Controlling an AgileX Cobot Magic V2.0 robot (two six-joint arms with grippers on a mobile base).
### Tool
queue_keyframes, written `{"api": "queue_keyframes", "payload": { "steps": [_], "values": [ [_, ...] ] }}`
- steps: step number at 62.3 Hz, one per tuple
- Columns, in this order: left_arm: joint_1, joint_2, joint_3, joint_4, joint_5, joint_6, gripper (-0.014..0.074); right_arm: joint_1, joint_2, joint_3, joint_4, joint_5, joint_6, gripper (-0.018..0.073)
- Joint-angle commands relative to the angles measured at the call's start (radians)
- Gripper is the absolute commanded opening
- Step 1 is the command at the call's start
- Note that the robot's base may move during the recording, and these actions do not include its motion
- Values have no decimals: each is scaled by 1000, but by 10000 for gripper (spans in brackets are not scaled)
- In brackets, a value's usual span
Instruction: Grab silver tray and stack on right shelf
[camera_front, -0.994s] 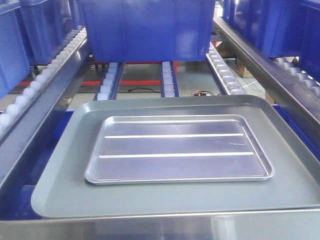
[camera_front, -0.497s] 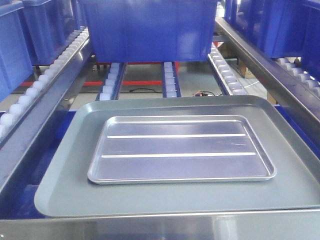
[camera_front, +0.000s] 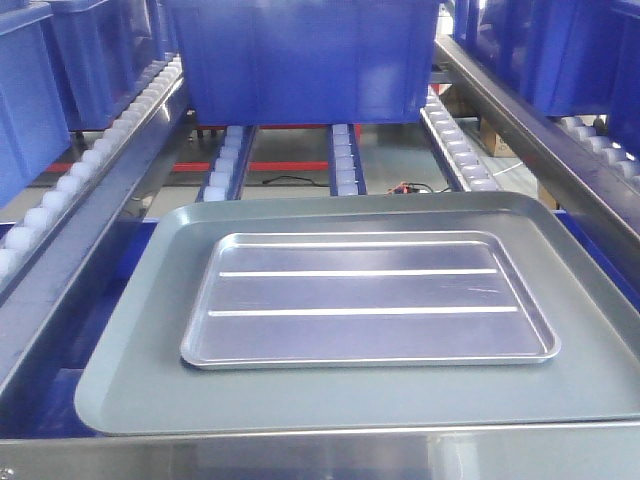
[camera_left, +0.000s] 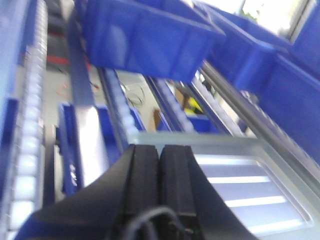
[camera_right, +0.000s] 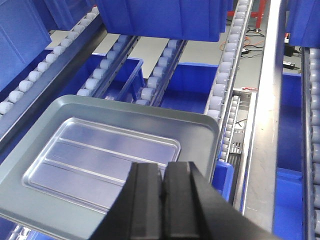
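The silver tray (camera_front: 368, 300) is a shiny, shallow metal rectangle with rounded corners, a raised rim and 2 long raised ridges running across its floor. It lies flat inside the larger dull grey tray (camera_front: 130, 370), roughly centred, with grey floor showing on all 4 sides. The grey tray sits on the roller rails (camera_front: 344, 160) just behind the flat steel front bar (camera_front: 320, 455). A big blue bin (camera_front: 300, 60) stands on the rails farther back, well apart from both trays, and more blue bins (camera_front: 560, 50) fill the lane to the right.

My left pincer (camera_left: 159, 170) hangs in front of the near left part of the grey tray, its 2 black fingers pressed together with nothing between them; that wrist view is blurred. My right pincer (camera_right: 164, 192) hovers over the near right edge of the grey tray, tilted down toward the silver tray, fingers likewise closed on nothing. Neither pincer touches a tray. To the right of my right pincer runs a steel rail (camera_right: 260, 100) lined with white rollers (camera_right: 227, 65).

Compared with 1 second ago, both trays sit slightly farther right and a little lower in the front view, and the blue bin's lower edge also appears shifted; the silver tray keeps its place inside the grey one.
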Motion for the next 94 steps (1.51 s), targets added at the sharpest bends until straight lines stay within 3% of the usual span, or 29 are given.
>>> {"api": "queue_keyframes", "payload": {
  "steps": [1,21,26,33,94],
  "values": [
    [40,-27,-17,-4,-102,14,-101,0,5,-24,-27,-77,-9,57],
    [171,-74,32,-77,-109,50,-101,0,5,-24,-27,-78,-9,57],
    [187,-74,64,-124,-148,109,-101,0,5,-24,-27,-78,-9,57],
    [187,-74,101,-144,-168,155,-101,0,5,-24,-27,-78,-9,57],
    [187,-74,113,-156,-151,155,-101,0,5,-24,-27,-78,-9,57]
  ]
}}
